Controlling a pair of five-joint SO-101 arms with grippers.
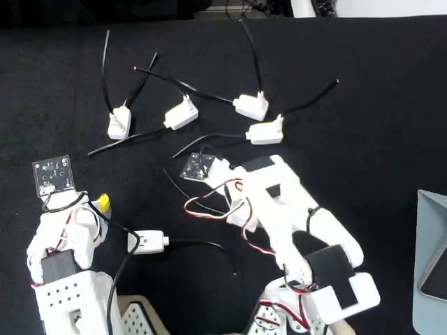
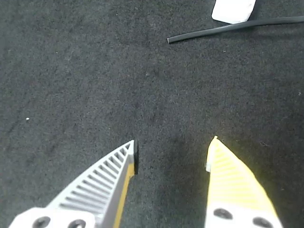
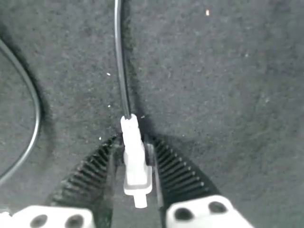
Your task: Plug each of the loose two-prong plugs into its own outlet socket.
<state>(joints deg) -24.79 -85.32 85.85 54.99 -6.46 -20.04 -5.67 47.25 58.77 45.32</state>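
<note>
- Right jaws: closed tight on a white plug (image 3: 134, 156), pinched across its narrow body, with its black cord (image 3: 121, 61) trailing away over the black-clothed desk (image 1: 363, 139).
- In the high view, that plug tucked out of sight beneath the right arm's wrist, toward the middle of the desk; cannot tell whether lifted or resting on the cloth.
- Left jaws: spread wide, holding nothing, poised over bare cloth, with a white plug body (image 2: 232, 9) and a loose cord end (image 2: 168, 40) well ahead of them.
- On the far side of the desk: four white sockets (image 1: 181, 113), each with a plug pushed in, two black cords running from each joined pair.
- Between the two arm bases: one more white socket (image 1: 148, 242), lying empty.
- Judged progress: late, with four pairs seen mated and only one plug in hand.
- Left to do, by that reckoning: reaching the held plug's socket, lining up the prongs, pushing home.
</note>
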